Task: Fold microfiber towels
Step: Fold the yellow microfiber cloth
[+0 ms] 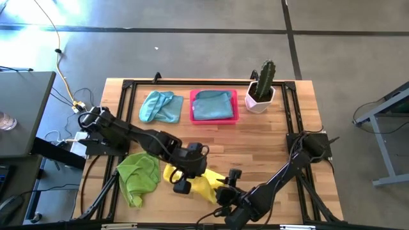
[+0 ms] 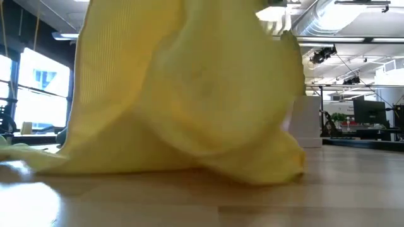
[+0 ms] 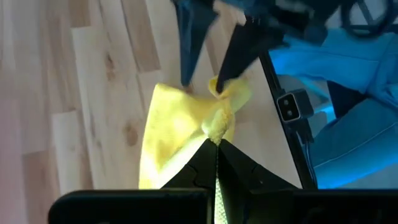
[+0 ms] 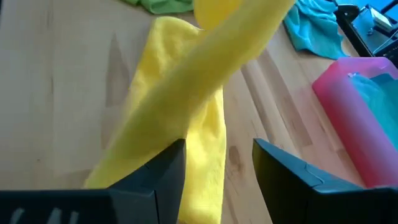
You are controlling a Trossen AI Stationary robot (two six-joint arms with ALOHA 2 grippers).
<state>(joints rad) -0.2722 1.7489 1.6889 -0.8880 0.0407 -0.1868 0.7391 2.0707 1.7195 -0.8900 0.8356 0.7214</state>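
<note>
- Concrete floor surrounds a pale wooden bench [image 1: 268,137] framed in black rails, where a potted green cactus [image 1: 263,86] stands near the far right corner.
- Left claw [image 3: 216,142], its fingers pressed together on a corner of the soft yellow microfiber towel [image 1: 204,185], holds the cloth raised near the front edge, at its middle.
- Right claw [image 4: 217,158], fingers apart, sits just beside the same towel at the front edge; one draped fold crosses over them, nothing clamped.
- Rigid pink rectangular tray [image 1: 214,118] at the far edge carries a light blue folded towel [image 1: 213,104]; a second light blue cloth [image 1: 160,106] lies crumpled beside it, and a lime green cloth [image 1: 139,174] is heaped toward the front left corner.
- Judged step: lifting the yellow towel for folding; next the right claw needs to close on a free corner so both can spread it flat.
</note>
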